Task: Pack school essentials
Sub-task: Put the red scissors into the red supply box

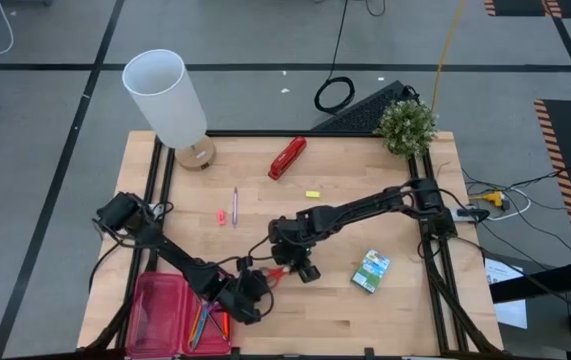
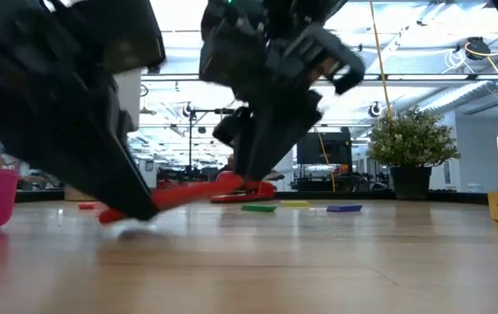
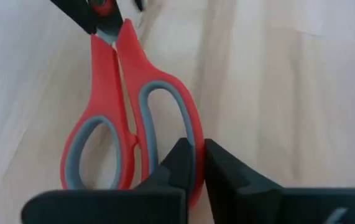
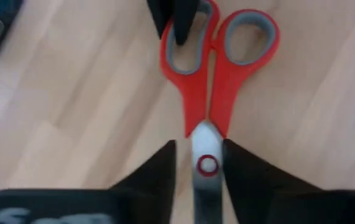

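Observation:
Red-handled scissors (image 1: 274,272) with grey-lined loops hang between my two grippers near the table's front middle. In the low view the scissors (image 2: 187,194) slant, handle end low at the left and blade end higher. My left gripper (image 1: 252,292) is shut on a handle loop. My right gripper (image 1: 291,266) is opening off the blades by the pivot. A pink box (image 1: 155,312) at the front left holds orange pencils (image 1: 205,320). A green crayon box (image 1: 371,270) lies flat at the right. My left gripper pinches the outer rim of one handle loop (image 3: 193,140), one finger (image 3: 176,163) inside the loop and the other outside. The fingers come along the scissors from the handle end, whose tip (image 2: 105,215) hangs just above the table. My right gripper is letting go of the shut blades at the pivot screw (image 4: 207,164) between its two fingers (image 4: 160,169), across the blades' width. It comes slanting down from the blade end. That end of the scissors (image 2: 231,183) is lifted clear of the table.
A white lamp (image 1: 165,95) stands at the far left, a red stapler (image 1: 287,157) far middle, a potted plant (image 1: 406,125) far right. A purple pen (image 1: 235,205), a pink eraser (image 1: 222,216) and a yellow eraser (image 1: 312,193) lie mid-table.

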Robot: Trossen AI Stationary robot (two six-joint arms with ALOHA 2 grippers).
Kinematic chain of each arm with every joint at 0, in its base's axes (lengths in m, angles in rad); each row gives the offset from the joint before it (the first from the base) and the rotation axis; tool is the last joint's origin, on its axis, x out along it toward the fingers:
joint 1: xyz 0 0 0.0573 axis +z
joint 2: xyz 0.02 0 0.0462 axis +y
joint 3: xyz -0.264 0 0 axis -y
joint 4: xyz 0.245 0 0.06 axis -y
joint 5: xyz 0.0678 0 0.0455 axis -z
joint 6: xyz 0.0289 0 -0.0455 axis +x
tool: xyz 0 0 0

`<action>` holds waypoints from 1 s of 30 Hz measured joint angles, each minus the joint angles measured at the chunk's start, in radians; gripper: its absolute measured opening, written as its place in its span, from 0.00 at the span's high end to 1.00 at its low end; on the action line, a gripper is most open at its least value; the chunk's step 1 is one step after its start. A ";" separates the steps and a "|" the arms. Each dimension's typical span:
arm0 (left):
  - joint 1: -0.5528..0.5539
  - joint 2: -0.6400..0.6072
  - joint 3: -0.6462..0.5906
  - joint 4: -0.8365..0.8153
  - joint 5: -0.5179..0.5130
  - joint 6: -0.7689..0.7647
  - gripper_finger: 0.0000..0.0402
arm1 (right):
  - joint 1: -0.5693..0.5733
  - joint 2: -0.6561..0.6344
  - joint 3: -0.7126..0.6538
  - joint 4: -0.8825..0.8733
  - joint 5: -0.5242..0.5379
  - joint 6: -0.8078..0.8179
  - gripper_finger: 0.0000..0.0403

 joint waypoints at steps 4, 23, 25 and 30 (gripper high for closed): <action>-0.024 -0.068 -0.001 -0.067 0.025 0.031 0.92 | 0.023 -0.069 0.000 -0.058 0.035 0.035 0.49; -0.238 -0.520 0.080 -0.850 0.363 0.540 0.94 | 0.291 -0.629 -0.531 0.338 0.554 0.338 0.34; -0.249 -0.521 0.114 -0.955 0.406 0.644 0.94 | 0.306 -0.669 -0.630 0.436 0.615 0.395 0.35; -0.273 -0.520 0.159 -1.111 0.471 0.945 0.93 | 0.312 -0.721 -0.800 0.602 0.691 0.521 0.35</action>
